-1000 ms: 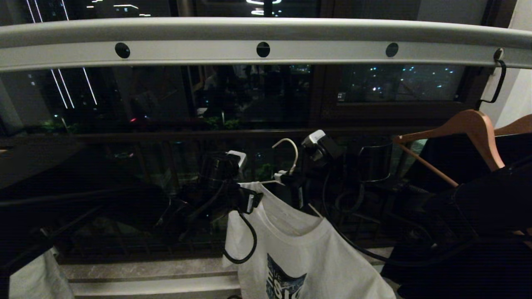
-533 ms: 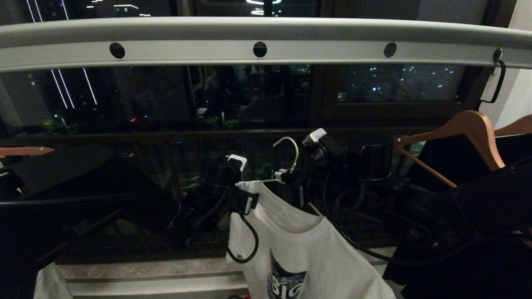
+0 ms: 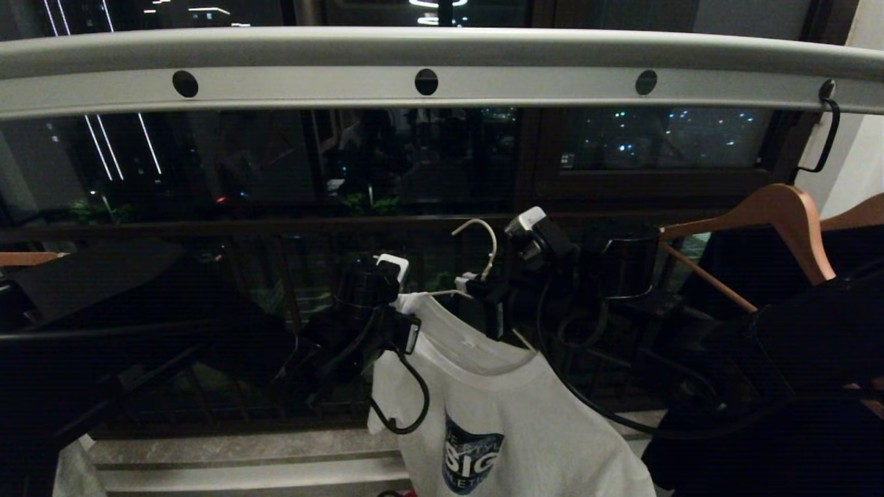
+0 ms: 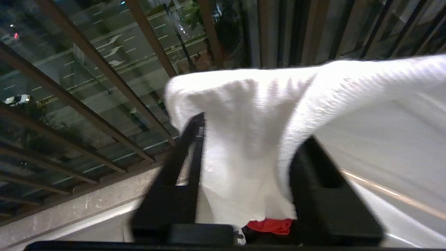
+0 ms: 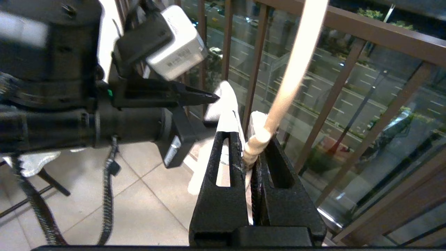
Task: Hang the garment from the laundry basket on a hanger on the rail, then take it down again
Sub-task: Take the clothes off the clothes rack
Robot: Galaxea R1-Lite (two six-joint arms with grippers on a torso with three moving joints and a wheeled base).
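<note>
The white garment with its blue print hangs on the white wire hanger, well below the rail. My right gripper is shut on the hanger's twisted neck, and its hook stands free of the rail. At the shirt's left shoulder, my left gripper has its jaws round a bunch of the white fabric, which fills the gap and touches both fingers. The laundry basket is out of view.
Brown wooden hangers with black clothes crowd the right side, below a black hook in the rail. The dark balcony railing runs behind. Another wooden hanger tip shows far left. Something red lies below the shirt.
The left gripper has closed in on the shirt's shoulder fabric. Hanger and shirt have risen a little, showing more of the print. The rail has shifted slightly.
</note>
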